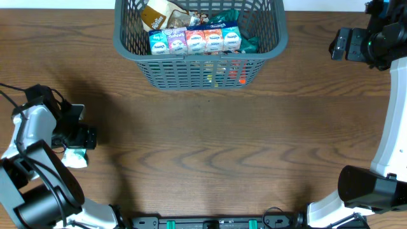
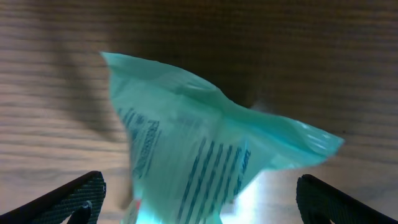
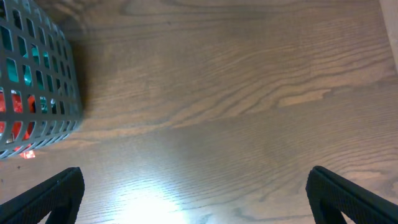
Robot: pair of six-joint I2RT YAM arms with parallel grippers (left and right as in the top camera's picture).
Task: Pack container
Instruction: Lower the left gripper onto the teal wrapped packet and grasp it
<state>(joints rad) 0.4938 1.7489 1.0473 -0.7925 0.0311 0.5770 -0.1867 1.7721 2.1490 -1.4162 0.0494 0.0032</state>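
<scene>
The container [image 1: 197, 71], a dark grey lattice basket, stands at the far middle of the table. It holds a row of small packets [image 1: 196, 41], a brown bag [image 1: 159, 13] and teal packets [image 1: 224, 17]. A teal packet [image 1: 75, 158] lies on the table at the left, under my left gripper [image 1: 77, 137]. In the left wrist view this teal packet [image 2: 205, 149] fills the space between the wide-open fingers [image 2: 78, 194], which do not touch it. My right gripper [image 1: 338, 44] hovers at the far right, open [image 3: 196, 173] over bare wood.
The right wrist view shows the container's corner [image 3: 43, 93] at its left, with red and teal items behind the lattice. The white right arm [image 1: 394, 121] runs down the right edge. The left arm's base [image 1: 38, 191] fills the near left corner.
</scene>
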